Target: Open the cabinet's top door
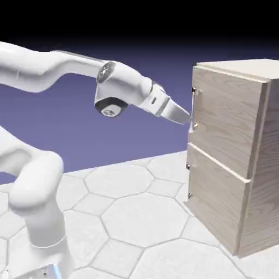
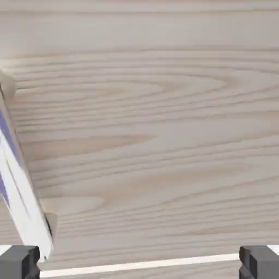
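Our pincer spread wide, gripping nothing, tips right at silver bar handle near its lower end. In hand view we see both grey fingertips far apart at bottom corners, handle slanting along left edge, wood grain of top door filling the rest. Door looks closed, flush with cabinet. Lower door beneath, pale seam between. Cabinet stands on tiled floor, at exterior view's right.
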Controlling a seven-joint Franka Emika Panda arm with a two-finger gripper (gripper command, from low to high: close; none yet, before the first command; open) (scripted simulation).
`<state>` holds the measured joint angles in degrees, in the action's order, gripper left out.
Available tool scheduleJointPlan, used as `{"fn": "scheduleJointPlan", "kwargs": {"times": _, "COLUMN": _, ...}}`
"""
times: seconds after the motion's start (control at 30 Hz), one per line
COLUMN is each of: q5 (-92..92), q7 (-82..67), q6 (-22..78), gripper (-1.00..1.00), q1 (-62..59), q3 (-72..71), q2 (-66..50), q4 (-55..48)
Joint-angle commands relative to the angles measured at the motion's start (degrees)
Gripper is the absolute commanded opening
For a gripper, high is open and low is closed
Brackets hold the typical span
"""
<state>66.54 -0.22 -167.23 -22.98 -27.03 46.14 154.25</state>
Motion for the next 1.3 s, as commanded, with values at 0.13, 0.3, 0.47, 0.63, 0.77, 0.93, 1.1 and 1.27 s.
{"fn": "scheduleJointPlan", "kwargs": {"times": 0.13, "q5": 12.5, "q7": -8.0, "q6": 1.3, "gripper": 0.0, "q1": -4.4, "q3": -5.1, "q2": 2.5, "q4": -1.3}}
{"fn": "scheduleJointPlan", "kwargs": {"times": 0.3, "q5": 24.9, "q7": -16.0, "q6": 2.5, "gripper": 0.0, "q1": -8.9, "q3": -10.1, "q2": 5.0, "q4": -2.5}}
{"fn": "scheduleJointPlan", "kwargs": {"times": 0.47, "q5": 37.4, "q7": -24.0, "q6": 3.8, "gripper": 0.0, "q1": -13.3, "q3": -15.2, "q2": 7.6, "q4": -3.8}}
{"fn": "scheduleJointPlan", "kwargs": {"times": 0.63, "q5": 49.8, "q7": -32.0, "q6": 5.1, "gripper": 0.0, "q1": -17.7, "q3": -20.3, "q2": 10.1, "q4": -5.1}}
{"fn": "scheduleJointPlan", "kwargs": {"times": 0.77, "q5": 59.8, "q7": -38.4, "q6": 6.1, "gripper": 0.0, "q1": -21.3, "q3": -24.3, "q2": 12.1, "q4": -6.1}}
{"fn": "scheduleJointPlan", "kwargs": {"times": 0.93, "q5": 72.3, "q7": -46.4, "q6": 7.4, "gripper": 0.0, "q1": -25.7, "q3": -29.4, "q2": 14.6, "q4": -7.3}}
{"fn": "scheduleJointPlan", "kwargs": {"times": 1.1, "q5": 84.7, "q7": -54.4, "q6": 8.6, "gripper": 0.0, "q1": -30.1, "q3": -34.4, "q2": 17.2, "q4": -8.6}}
{"fn": "scheduleJointPlan", "kwargs": {"times": 1.27, "q5": 97.2, "q7": -62.3, "q6": 9.9, "gripper": 0.0, "q1": -34.6, "q3": -39.5, "q2": 19.7, "q4": -9.9}}
